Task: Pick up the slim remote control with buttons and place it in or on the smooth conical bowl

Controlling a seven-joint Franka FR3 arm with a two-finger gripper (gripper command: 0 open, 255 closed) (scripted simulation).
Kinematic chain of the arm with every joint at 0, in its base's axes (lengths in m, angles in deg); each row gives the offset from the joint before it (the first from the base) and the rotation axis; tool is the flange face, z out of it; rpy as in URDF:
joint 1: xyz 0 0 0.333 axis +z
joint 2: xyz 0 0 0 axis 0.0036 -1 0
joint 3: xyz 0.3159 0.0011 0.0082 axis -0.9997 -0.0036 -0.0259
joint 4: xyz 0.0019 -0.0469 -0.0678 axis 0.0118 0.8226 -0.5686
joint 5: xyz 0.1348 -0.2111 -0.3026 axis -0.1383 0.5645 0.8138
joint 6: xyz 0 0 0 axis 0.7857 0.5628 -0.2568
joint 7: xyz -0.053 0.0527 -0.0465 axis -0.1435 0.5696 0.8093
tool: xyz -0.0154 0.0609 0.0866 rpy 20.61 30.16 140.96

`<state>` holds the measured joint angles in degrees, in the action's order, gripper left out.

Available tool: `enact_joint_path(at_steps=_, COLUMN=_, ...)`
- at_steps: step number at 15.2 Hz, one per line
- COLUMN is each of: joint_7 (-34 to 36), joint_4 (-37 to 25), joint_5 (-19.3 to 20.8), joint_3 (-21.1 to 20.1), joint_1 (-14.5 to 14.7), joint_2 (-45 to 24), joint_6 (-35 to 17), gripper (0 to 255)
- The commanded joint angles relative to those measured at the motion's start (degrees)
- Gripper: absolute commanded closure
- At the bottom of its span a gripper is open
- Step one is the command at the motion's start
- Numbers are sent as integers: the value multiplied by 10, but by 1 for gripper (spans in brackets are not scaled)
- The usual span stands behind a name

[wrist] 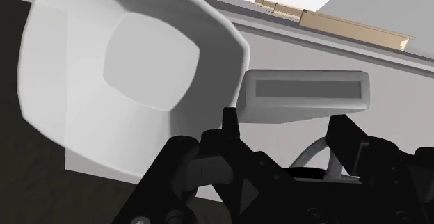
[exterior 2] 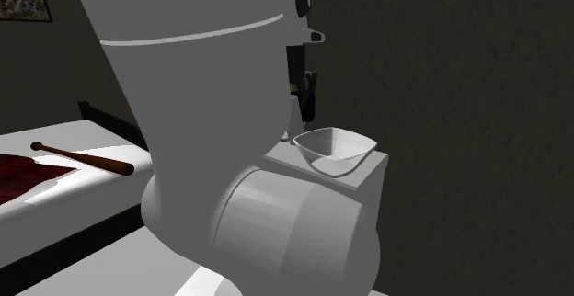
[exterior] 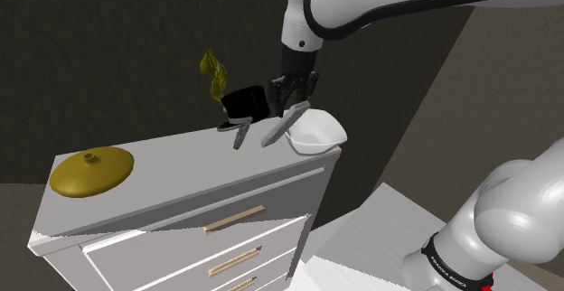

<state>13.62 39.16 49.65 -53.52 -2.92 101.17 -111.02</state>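
In the shoulder view the arm [exterior: 380,0] rises from the lower right, leaves the picture at the right edge, and comes back as a bent white link. From it the wrist goes down almost straight to the right end of a white dresser [exterior: 181,167]. The gripper [exterior: 291,108] points downward, just beside the white bowl [exterior: 321,137], which stands on the dresser's right corner. The grey remote [exterior: 280,126] is tilted: its low end is at the dresser top and its high end is at the fingertips and the bowl's rim. In the wrist view the gripper [wrist: 285,122] has its two fingers [wrist: 228,129] spread wide, and the remote [wrist: 306,94] lies across just past their tips, beside the bowl [wrist: 62,83]. One finger covers a corner of the remote, so I cannot tell if they touch it or if the remote leans on the bowl. A small dark object [exterior: 239,134] beside the remote is hard to identify. Behind it stands a black pot [exterior: 244,102] with a yellow-green plant [exterior: 213,72]. In the second exterior view a big white arm link [exterior 2: 184,110] hides most of the dresser [exterior 2: 368,179]. At its edge appear the bowl [exterior 2: 336,149] and a part of the gripper [exterior 2: 307,110].
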Motion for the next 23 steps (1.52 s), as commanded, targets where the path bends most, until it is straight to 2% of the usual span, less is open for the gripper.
enact_joint_path(at_steps=1, joint_7=-29, joint_4=32, joint_5=-5, joint_3=18, joint_1=-8, joint_2=30, joint_6=-2, gripper=255)
enact_joint_path(at_steps=8, joint_7=-126, joint_4=118, joint_5=-5, joint_3=87, joint_1=-34, joint_2=125, joint_6=7, gripper=255)
enact_joint_path(at_steps=10, joint_7=-124, joint_4=112, joint_5=-4, joint_3=86, joint_1=-34, joint_2=121, joint_6=9, gripper=255)
enact_joint_path(at_steps=11, joint_7=-124, joint_4=112, joint_5=-4, joint_3=86, joint_1=-34, joint_2=121, joint_6=9, gripper=0)
enact_joint_path(at_steps=17, joint_7=-400, joint_4=77, joint_5=5, joint_3=87, joint_1=38, joint_2=16, joint_6=-24, gripper=0)
enact_joint_path(at_steps=18, joint_7=-419, joint_4=76, joint_5=5, joint_3=86, joint_1=42, joint_2=10, joint_6=-25, gripper=0)
enact_joint_path(at_steps=23, joint_7=-418, joint_4=105, joint_5=7, joint_3=84, joint_1=42, joint_2=-2, joint_6=-65, gripper=0)
